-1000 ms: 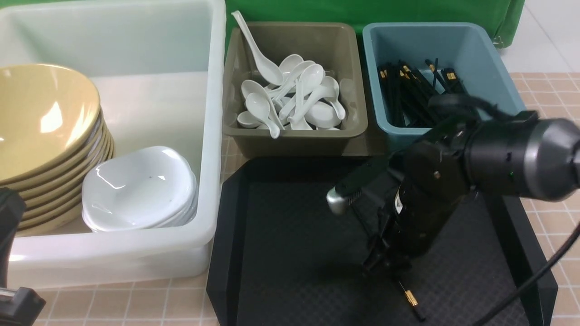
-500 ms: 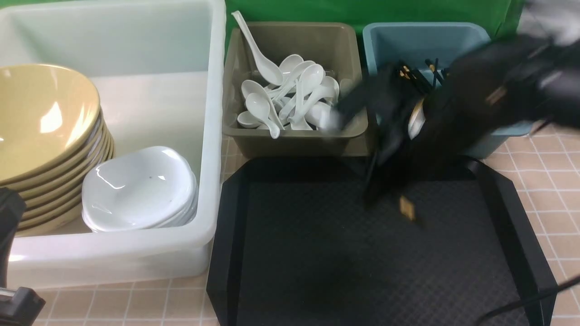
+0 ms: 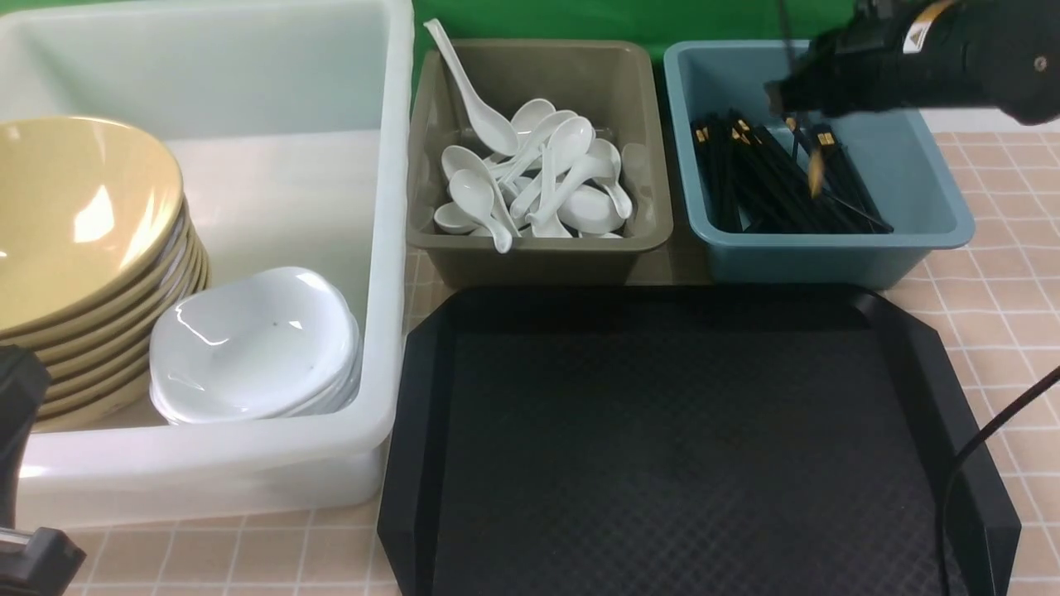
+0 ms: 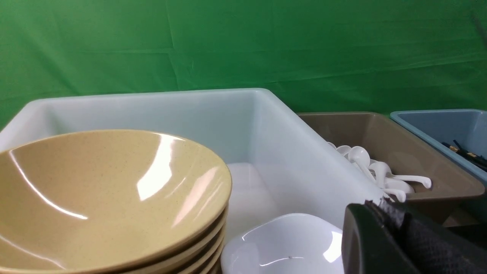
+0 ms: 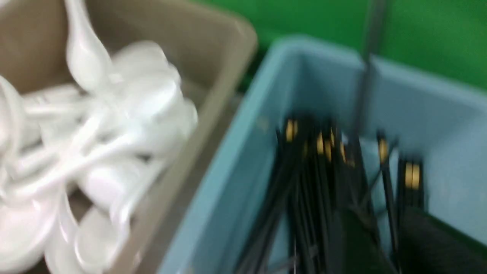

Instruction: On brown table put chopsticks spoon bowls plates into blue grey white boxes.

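Black chopsticks point(image 3: 778, 178): piled in the teal bin point(image 3: 911, 190); one blurred, gold-banded stick tilts just under the right gripper point(image 3: 782, 98).
Right gripper grip: cannot tell.
Left gripper point(image 4: 384, 236): closed, empty.
Handling: light, stiff, slippery; likely best pinched mid-shaft.

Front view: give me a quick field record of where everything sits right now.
white tub: stacked mustard-tan bowls, small white dishes
olive bin: white soup spoons
teal bin: black gold-banded chopsticks
black octagonal tray: nothing on it
right hand: above teal bin, blurred chopstick below it
left hand: idle by tub
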Robot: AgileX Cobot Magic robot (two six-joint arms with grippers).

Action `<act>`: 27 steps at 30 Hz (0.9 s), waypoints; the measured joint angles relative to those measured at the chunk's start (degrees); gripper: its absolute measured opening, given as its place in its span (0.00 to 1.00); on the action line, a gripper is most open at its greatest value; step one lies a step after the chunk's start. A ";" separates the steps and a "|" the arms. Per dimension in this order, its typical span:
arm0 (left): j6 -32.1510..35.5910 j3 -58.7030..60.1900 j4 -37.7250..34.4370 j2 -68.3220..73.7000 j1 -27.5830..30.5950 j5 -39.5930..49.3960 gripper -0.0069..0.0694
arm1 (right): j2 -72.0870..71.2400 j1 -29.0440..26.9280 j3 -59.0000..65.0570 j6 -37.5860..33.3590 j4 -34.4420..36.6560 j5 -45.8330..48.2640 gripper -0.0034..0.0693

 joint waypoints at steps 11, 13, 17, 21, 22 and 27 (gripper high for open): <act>0.00 0.00 0.00 0.00 0.00 1.41 0.08 | -37.49 3.73 20.02 -6.66 0.00 -8.46 0.15; 0.00 0.00 0.00 0.00 0.00 1.41 0.08 | -46.66 4.86 30.33 -7.15 0.00 -14.96 0.10; 0.00 0.00 0.00 0.00 0.00 1.41 0.08 | -60.08 5.42 48.52 -7.39 0.00 -26.40 0.10; 0.00 0.00 0.00 0.00 0.00 1.41 0.08 | -68.84 5.42 62.33 -7.39 0.00 -30.78 0.10; 0.00 0.00 0.00 0.00 0.00 1.41 0.08 | -69.22 5.42 62.87 -7.39 0.00 -30.63 0.10; 0.00 0.00 0.00 0.00 0.00 1.41 0.08 | -77.57 5.42 75.29 -7.39 0.00 -27.04 0.10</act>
